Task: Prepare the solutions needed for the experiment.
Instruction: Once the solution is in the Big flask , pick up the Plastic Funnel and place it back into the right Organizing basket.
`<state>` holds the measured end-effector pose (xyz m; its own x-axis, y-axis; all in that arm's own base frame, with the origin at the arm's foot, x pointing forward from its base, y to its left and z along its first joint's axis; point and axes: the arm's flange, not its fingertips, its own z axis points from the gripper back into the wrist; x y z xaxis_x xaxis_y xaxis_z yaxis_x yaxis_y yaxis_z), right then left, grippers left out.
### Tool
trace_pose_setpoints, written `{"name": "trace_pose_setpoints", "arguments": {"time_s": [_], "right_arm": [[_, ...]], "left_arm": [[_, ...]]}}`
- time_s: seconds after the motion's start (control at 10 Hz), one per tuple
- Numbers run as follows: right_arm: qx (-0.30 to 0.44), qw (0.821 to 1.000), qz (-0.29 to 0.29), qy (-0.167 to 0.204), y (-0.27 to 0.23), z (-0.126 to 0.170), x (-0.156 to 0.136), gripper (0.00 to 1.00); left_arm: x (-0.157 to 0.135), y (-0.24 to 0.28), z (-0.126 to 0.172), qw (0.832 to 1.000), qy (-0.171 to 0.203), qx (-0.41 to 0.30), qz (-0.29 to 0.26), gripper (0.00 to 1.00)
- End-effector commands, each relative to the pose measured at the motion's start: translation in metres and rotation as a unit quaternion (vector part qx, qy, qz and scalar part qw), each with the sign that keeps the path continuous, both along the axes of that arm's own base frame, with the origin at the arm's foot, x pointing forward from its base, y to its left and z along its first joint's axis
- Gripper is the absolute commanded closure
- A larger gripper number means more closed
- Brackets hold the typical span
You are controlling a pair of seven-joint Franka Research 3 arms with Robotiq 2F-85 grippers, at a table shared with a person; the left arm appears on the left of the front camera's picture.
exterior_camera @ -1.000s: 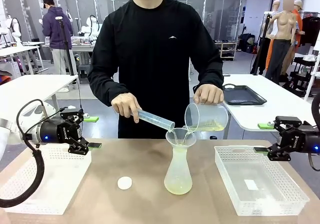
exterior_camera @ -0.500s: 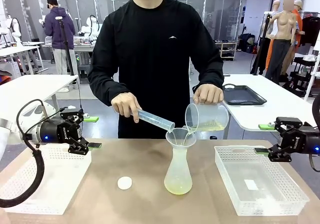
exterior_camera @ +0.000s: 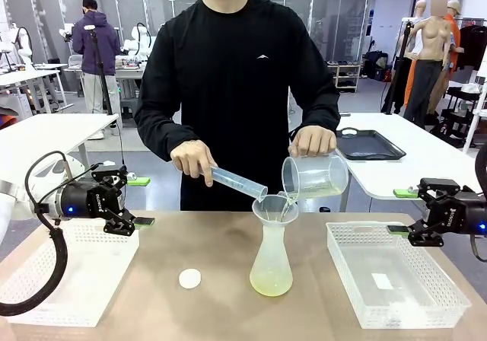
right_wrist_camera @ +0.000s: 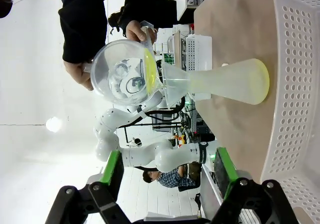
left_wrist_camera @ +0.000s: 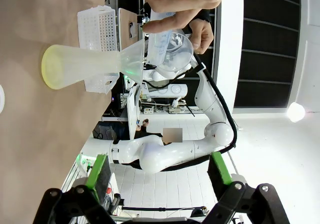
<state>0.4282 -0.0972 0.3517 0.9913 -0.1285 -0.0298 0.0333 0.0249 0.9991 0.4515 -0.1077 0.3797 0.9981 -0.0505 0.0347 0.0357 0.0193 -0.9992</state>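
Person (exterior_camera: pixel 236 90) pouring pale yellow-green solutions (exterior_camera: pixel 271 284) into upright frosted conical flask (exterior_camera: pixel 271 250), standing midway between left gripper (exterior_camera: pixel 141 201) and right gripper (exterior_camera: pixel 399 210), both gaping empty.

The person's hand on the beaker (exterior_camera: pixel 313 141) rises a touch, and the beaker (exterior_camera: pixel 314 176) tips a little steeper over the mouth of the flask (exterior_camera: pixel 272 257). The solutions (exterior_camera: pixel 271 285) pooled in the flask may stand a shade higher, though the cloudy wall makes that hard to judge. The hand with the cylinder (exterior_camera: pixel 194 160) edges slightly toward the flask, carrying the graduated cylinder (exterior_camera: pixel 238 182) along. Far behind, a bystander (exterior_camera: pixel 97 36) shifts toward the picture's right.
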Motion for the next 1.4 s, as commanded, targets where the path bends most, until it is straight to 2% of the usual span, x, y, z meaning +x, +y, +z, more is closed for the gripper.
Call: {"name": "trace_pose_setpoints", "arguments": {"time_s": [0.0,1.3], "right_arm": [[0.000,1.000,-0.001,0.006,0.0006,0.0004,-0.0017,0.08],[0.000,1.000,-0.001,0.006,0.0006,0.0004,-0.0017,0.08]], "left_arm": [[-0.0003,-0.0002,0.0017,1.000,0.003,-0.003,-0.003,0.00],[-0.0003,-0.0002,0.0017,1.000,0.003,-0.003,-0.003,0.00]]}}
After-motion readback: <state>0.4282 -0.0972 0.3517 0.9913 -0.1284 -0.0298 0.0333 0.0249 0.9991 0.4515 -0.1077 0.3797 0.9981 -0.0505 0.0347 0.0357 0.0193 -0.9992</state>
